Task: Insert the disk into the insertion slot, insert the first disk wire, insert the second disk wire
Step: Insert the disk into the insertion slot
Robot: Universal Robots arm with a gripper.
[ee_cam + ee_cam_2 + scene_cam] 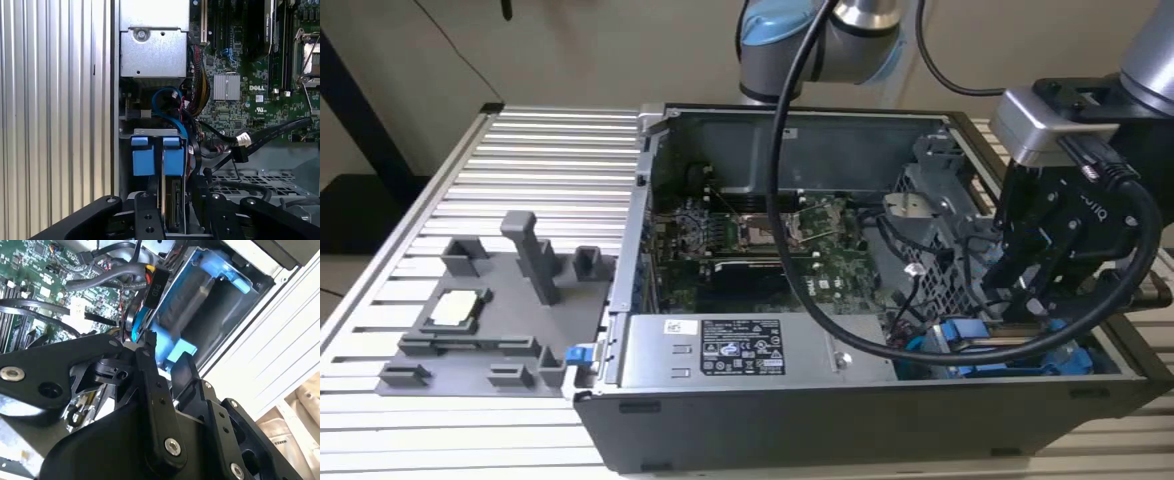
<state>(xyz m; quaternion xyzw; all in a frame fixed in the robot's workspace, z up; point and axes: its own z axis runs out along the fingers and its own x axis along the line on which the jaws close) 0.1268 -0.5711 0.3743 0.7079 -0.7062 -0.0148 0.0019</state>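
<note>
Right now your gripper (167, 360) is part open and empty above the insertion slot, as both wrist views show. The disk stands on edge, and its blue carrier (154, 156) sits between the grey walls of the insertion slot (155, 132). In the exterior view that slot is at the computer case's (854, 425) right corner. A black cable (270, 132) and the green motherboard (240, 100) lie just beside the slot.
</note>
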